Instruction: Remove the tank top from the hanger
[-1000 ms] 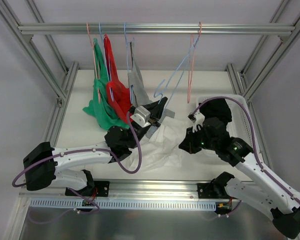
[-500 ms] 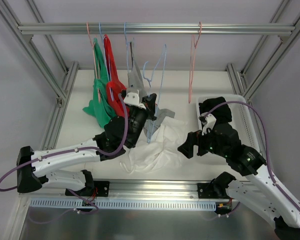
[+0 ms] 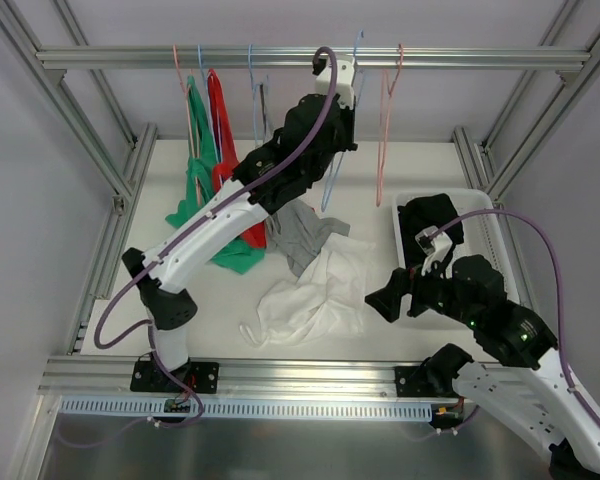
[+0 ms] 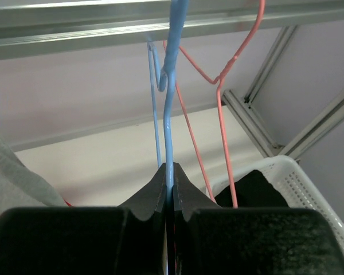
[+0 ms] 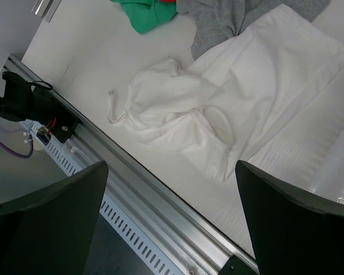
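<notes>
My left gripper [image 4: 169, 172] is up just under the rail [image 3: 280, 57], jaws clenched on the wire of the bare blue hanger [image 4: 169, 109]; the hanger's top reaches the rail, just beside a pink hanger [image 4: 221, 91] hung there; the white tank top [image 3: 315, 295] is off the hanger, crumpled on the table [image 3: 180, 270] well below the rail, a grey garment [image 3: 305, 235] touching its rail-side edge; my right gripper [image 3: 382, 298] hangs low, far from the rail, jaws spread wide and empty, just beside the tank top.

Left arm [image 3: 230, 205] high, left end effector [image 4: 169, 175] clamped; right end effector [image 5: 172, 195] low, spread wide.
</notes>
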Controlling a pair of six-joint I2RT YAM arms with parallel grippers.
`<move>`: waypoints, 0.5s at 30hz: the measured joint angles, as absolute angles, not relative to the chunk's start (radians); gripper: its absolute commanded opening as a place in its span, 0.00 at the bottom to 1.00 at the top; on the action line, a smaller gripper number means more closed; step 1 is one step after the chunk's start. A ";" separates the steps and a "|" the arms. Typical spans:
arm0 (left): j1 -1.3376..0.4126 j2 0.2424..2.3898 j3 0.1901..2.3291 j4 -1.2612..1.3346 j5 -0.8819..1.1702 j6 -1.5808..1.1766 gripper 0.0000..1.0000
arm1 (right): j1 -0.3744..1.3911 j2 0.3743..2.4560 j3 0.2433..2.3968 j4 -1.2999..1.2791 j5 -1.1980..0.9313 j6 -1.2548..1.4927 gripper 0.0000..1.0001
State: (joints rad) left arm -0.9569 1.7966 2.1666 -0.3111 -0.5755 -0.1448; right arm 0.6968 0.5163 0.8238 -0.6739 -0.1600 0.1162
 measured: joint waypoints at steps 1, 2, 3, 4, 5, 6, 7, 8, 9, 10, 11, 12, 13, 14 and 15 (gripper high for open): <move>-0.940 1.831 2.202 -0.336 -0.550 -0.146 0.00 | 0.697 0.506 0.829 -0.684 -0.160 0.116 0.99; -0.925 1.861 2.233 -0.356 -0.524 -0.146 0.00 | 0.697 0.497 0.833 -0.692 -0.160 0.117 0.99; -0.913 1.892 2.259 -0.372 -0.500 -0.147 0.00 | 0.697 0.488 0.838 -0.699 -0.160 0.116 0.99; -0.905 1.914 2.280 -0.382 -0.482 -0.146 0.00 | 0.697 0.479 0.841 -0.706 -0.159 0.116 0.99; -0.896 1.946 2.313 -0.399 -0.464 -0.143 0.00 | 0.696 0.471 0.843 -0.710 -0.159 0.116 0.99; -0.887 1.980 2.346 -0.408 -0.447 -0.139 0.00 | 0.697 0.462 0.843 -0.714 -0.159 0.116 0.99; -0.881 2.009 2.379 -0.411 -0.442 -0.137 0.00 | 0.696 0.454 0.843 -0.718 -0.159 0.116 0.99; -0.876 2.044 2.415 -0.411 -0.431 -0.136 0.00 | 0.697 0.448 0.843 -0.722 -0.159 0.116 0.99; -0.875 2.071 2.442 -0.410 -0.425 -0.135 0.00 | 0.697 0.445 0.843 -0.726 -0.159 0.116 1.00; -0.872 2.091 2.454 -0.409 -0.422 -0.136 0.00 | 0.697 0.444 0.843 -0.729 -0.160 0.116 0.99; -0.869 2.103 2.455 -0.409 -0.420 -0.137 0.00 | 0.697 0.444 0.843 -0.732 -0.160 0.116 0.99; -0.869 2.111 2.456 -0.409 -0.419 -0.138 0.00 | 0.697 0.444 0.843 -0.736 -0.160 0.116 0.99; -0.869 2.121 2.455 -0.403 -0.420 -0.139 0.00 | 0.697 0.445 0.843 -0.738 -0.160 0.116 0.99; -0.869 2.125 2.454 -0.395 -0.419 -0.139 0.00 | 0.697 0.445 0.842 -0.738 -0.160 0.117 0.99; -0.868 2.126 2.452 -0.389 -0.419 -0.140 0.00 | 0.697 0.445 0.840 -0.738 -0.162 0.117 0.99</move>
